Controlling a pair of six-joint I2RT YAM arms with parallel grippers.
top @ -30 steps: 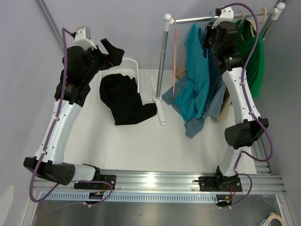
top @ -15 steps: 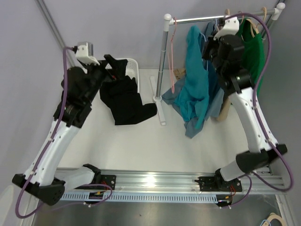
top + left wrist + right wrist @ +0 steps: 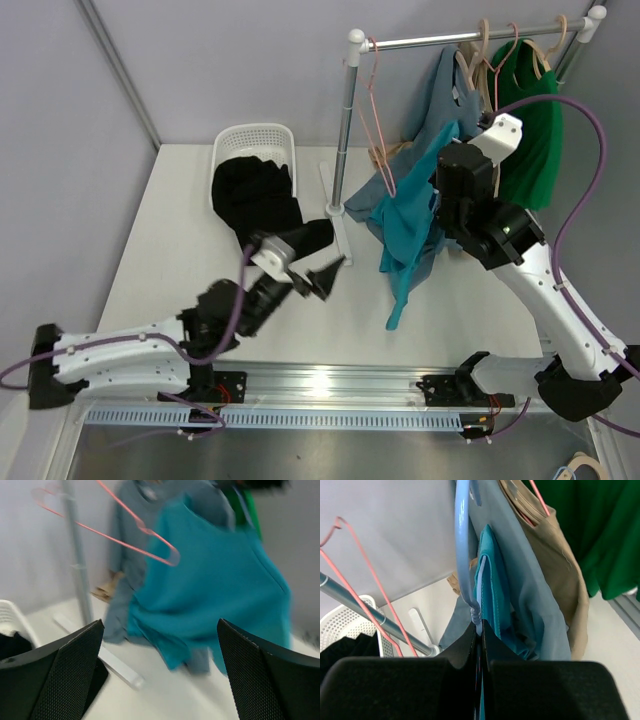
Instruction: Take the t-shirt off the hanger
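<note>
We held our right gripper (image 3: 480, 634) clenched on the neck of the teal t-shirt's blue hanger at two o'clock, the shirt seemingly not yet freed, our left gripper (image 3: 160, 667) spread empty at six.

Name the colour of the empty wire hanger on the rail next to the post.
Pink. The empty hanger shows best in the left wrist view.

Left gripper (image 3: 322, 280) spread wide; right gripper (image 3: 479, 631) pinched closed.
</note>
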